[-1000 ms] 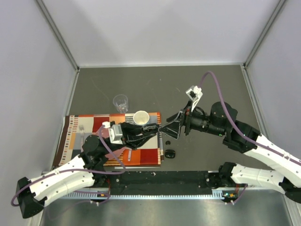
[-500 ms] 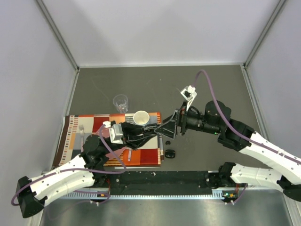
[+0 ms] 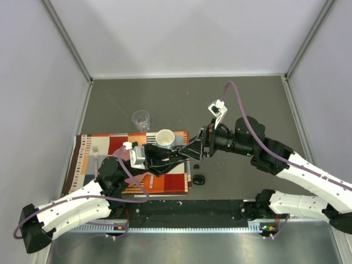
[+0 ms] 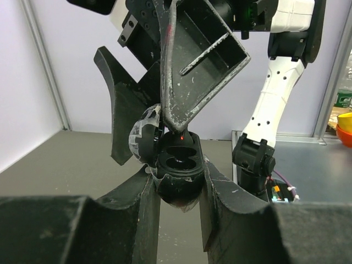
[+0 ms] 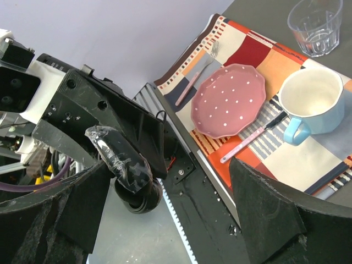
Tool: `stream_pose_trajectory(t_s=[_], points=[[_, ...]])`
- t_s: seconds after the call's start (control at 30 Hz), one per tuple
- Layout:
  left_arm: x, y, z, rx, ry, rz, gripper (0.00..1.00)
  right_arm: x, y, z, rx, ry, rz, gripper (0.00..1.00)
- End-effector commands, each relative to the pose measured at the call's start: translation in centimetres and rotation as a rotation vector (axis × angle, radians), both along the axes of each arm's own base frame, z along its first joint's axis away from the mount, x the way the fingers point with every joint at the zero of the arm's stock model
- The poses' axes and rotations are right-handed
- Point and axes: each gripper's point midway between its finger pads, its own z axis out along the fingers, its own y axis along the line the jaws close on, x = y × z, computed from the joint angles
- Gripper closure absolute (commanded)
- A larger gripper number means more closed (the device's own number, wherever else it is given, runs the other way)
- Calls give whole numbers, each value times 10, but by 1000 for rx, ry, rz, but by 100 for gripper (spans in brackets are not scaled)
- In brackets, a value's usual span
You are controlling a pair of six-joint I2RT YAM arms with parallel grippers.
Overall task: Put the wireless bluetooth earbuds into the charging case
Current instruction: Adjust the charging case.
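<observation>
The left gripper (image 4: 179, 177) is clamping tight on the open charging case (image 4: 177, 168), holding it up over the striped mat (image 3: 99, 144) at the table's (image 3: 247, 104) near edge. The right gripper (image 3: 190, 152) is hovering spread wide, gripping nothing, one fingertip just above the case's wells. An earbud (image 3: 195, 165) is lying on the table beside the mat's right edge.

The right end effector (image 5: 173, 184) stands wide, its two black fingers (image 5: 52, 214) filling the lower corners of the frame. Between them, at lower left, the left end effector (image 5: 142, 175) grips a black oval charging case (image 5: 135, 201) with its tape-wrapped lid (image 5: 118, 154) raised. At upper right, a striped cloth placemat (image 5: 247, 47) carries a pink dotted plate (image 5: 228, 100), a white mug with a blue handle (image 5: 311, 102) and a pink-handled fork (image 5: 192, 85). A clear glass tumbler (image 5: 319, 25) stands on the dark worktop (image 5: 264, 14).
</observation>
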Motion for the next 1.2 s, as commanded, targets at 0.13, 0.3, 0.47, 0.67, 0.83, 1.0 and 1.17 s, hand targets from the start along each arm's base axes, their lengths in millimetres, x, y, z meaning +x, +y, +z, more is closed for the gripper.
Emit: stream_pose_trajectory(t_s=[0.13,0.3,0.47,0.67,0.83,1.0,1.17], points=[[-13,6,32,-88,-65,-39,100,7,2,19,56,-12,-8,13],[-8,5,26,-69,-42,-24,100,3,1,34,108,-25,18,12],[-3,5,22,-65,-20,3,100,-5,-2,49,164,-42,63,12],[0,8,22,-70,-18,28,100,-11,-11,62,204,-63,75,12],[3,9,20,-64,-15,44,100,8,-38,63,221,-73,-60,12],[1,15,24,-74,-24,56,100,37,-75,9,125,33,-245,25],[-1,20,24,-70,-28,69,100,65,-92,-80,-3,230,-319,42]])
